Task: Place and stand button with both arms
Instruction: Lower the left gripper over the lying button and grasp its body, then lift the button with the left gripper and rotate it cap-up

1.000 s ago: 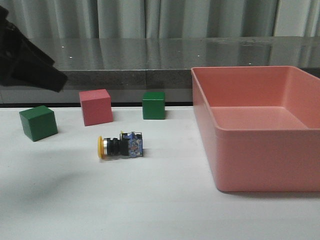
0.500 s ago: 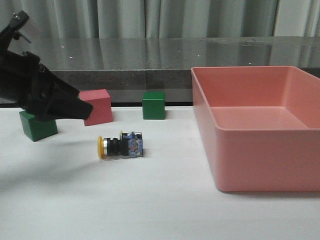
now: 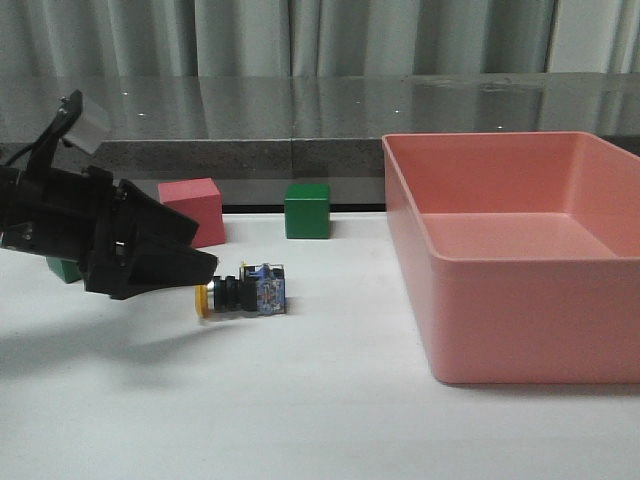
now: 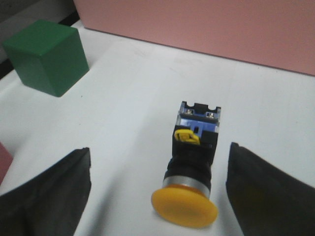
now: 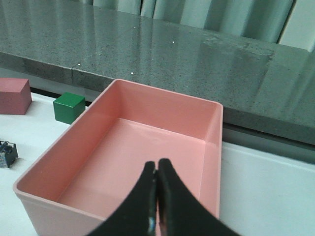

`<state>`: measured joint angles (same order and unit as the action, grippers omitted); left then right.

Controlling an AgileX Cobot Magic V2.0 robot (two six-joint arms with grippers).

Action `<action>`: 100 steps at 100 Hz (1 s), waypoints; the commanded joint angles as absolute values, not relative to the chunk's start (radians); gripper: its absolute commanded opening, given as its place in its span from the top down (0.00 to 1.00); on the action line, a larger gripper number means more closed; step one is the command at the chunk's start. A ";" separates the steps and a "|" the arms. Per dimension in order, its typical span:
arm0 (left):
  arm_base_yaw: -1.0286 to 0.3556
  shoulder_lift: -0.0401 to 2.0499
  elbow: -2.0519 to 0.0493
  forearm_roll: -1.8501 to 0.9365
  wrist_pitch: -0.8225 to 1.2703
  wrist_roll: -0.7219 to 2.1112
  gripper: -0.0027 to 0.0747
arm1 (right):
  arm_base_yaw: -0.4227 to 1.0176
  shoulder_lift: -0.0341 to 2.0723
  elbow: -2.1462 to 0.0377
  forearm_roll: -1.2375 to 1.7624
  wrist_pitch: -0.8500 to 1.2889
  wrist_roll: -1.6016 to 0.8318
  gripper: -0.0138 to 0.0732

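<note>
Button (image 3: 243,293) lies on its side on tabletop (image 3: 300,400), cap toward 9 o'clock. Left end effector (image 3: 190,268) spread wide, fingers either side of cap, no contact. Right end effector (image 5: 156,196) closed, empty, above pink bin (image 5: 98,147).

A lab-like test bench: white table (image 3: 300,400), grey curtains (image 3: 300,35), coloured cubes (image 3: 307,210).

White table (image 3: 300,400) with button (image 3: 243,292), cubes (image 3: 307,210), pink bin (image 3: 520,290)
</note>
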<state>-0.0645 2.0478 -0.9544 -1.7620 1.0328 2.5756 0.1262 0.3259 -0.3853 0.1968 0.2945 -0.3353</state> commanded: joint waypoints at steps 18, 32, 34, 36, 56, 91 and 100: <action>-0.100 2.044 -1.032 -1.747 1.102 2.580 0.26 | 0.123 0.330 -0.411 0.203 0.233 -0.336 0.97; -0.100 2.074 -1.032 -1.698 1.096 2.580 0.26 | 0.123 0.330 -0.411 0.203 0.233 -0.336 0.97; -0.100 2.078 -1.032 -1.694 1.096 2.580 0.26 | 0.123 0.330 -0.411 0.203 0.233 -0.336 0.97; -0.100 2.080 -1.032 -1.691 1.096 2.580 0.26 | 0.123 0.330 -0.411 0.203 0.233 -0.336 0.97; -0.100 2.106 -1.032 -1.689 1.094 2.580 0.26 | 0.123 0.330 -0.411 0.203 0.233 -0.336 0.97; -0.100 2.145 -1.032 -1.691 1.097 2.580 0.44 | 0.123 0.330 -0.411 0.203 0.233 -0.336 0.97; -0.098 2.145 -1.032 -1.691 1.101 2.580 0.64 | 0.123 0.330 -0.411 0.203 0.233 -0.336 0.97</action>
<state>-0.0956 2.1858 -1.0193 -1.6786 1.0487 2.5822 0.1262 0.3259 -0.3853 0.1968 0.3081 -0.3353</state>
